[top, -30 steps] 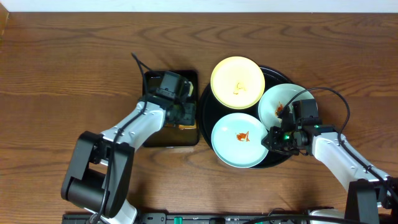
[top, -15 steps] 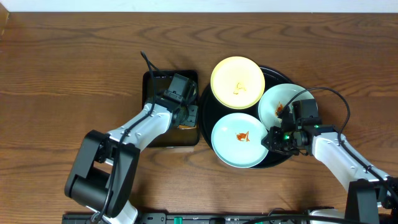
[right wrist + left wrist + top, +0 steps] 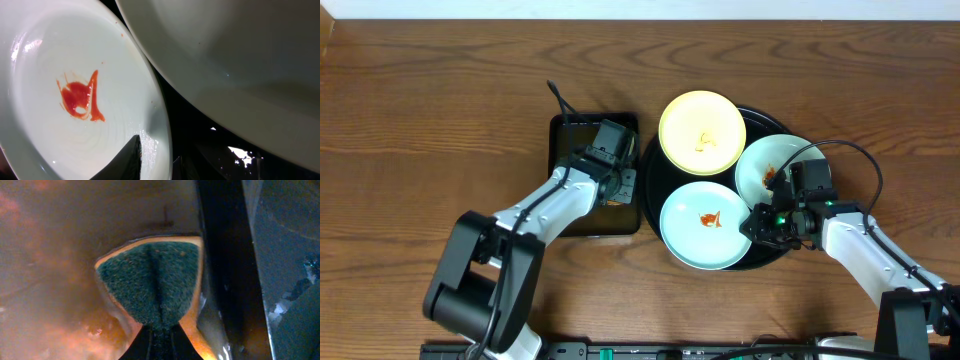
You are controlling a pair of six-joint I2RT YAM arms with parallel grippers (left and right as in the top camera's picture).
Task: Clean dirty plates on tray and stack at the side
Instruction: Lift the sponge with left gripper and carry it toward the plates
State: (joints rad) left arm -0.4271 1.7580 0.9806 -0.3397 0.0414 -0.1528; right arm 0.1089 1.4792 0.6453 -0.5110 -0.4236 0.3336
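Three dirty plates sit on the round black tray (image 3: 756, 262): a pale yellow one (image 3: 702, 132) at the back, a mint-white one (image 3: 772, 165) at the right, and a mint-white one (image 3: 705, 225) in front with a red smear (image 3: 77, 97). My right gripper (image 3: 757, 224) (image 3: 155, 164) is partly open at the front plate's right rim, one finger (image 3: 131, 156) on top and the other under the edge. My left gripper (image 3: 617, 186) (image 3: 160, 341) is down in the basin, shut on a green-faced sponge (image 3: 152, 280) with yellow foam.
The rectangular black basin (image 3: 558, 150) of brownish water (image 3: 55, 255) stands just left of the tray, its dark wall (image 3: 225, 255) next to the sponge. The right plate's side (image 3: 240, 60) hangs close over the front plate's rim. Bare wooden table (image 3: 420, 120) surrounds everything.
My left gripper has shifted slightly right in the basin and closed on the sponge. The right gripper and the plates have not moved.
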